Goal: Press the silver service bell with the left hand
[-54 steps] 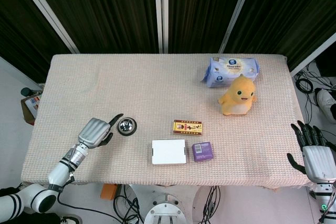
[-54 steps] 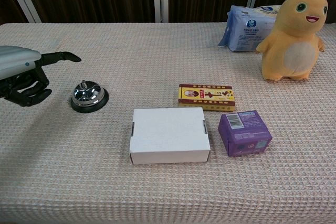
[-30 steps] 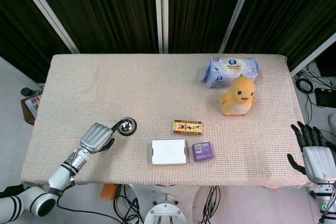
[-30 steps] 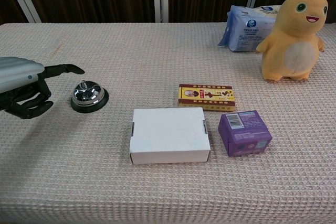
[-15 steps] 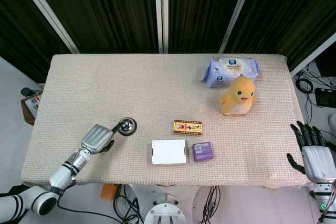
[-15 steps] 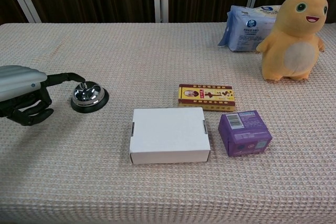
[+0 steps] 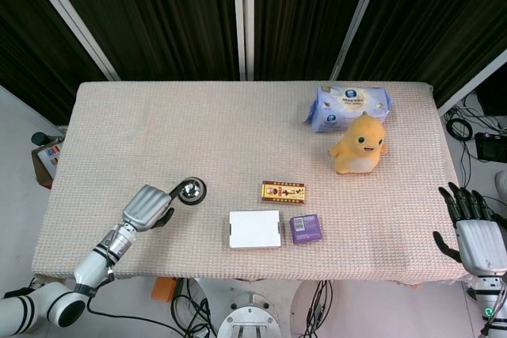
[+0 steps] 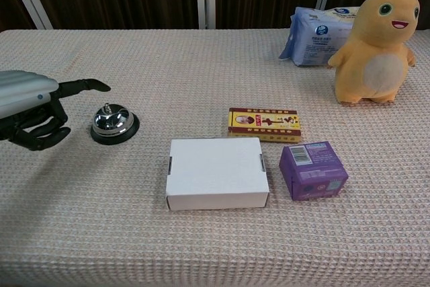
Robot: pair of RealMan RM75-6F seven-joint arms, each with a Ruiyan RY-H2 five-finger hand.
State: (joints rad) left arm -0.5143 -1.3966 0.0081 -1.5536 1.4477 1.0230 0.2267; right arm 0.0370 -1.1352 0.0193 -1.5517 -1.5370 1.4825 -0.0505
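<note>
Chest view: the silver service bell [image 8: 114, 123] is seen on the left part of the table [image 8: 201, 72], and the left hand [image 8: 30, 109] is held just beside it, with one finger stretched out above the bell, not touching it, while the other fingers [image 8: 40, 132] are curled in with nothing held. To the right, a white box [image 8: 216, 172], a purple box [image 8: 313, 169] and a yellow toy [image 8: 376, 48] are seen. Head view: the right hand [image 7: 475, 231] is held off the table's right edge with its fingers spread and nothing held.

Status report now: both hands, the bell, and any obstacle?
Left robot hand pointing one finger above bell, other fingers curled. Right robot hand open, idle at table edge. Silver bell upright, not touched. Nothing in the way.
</note>
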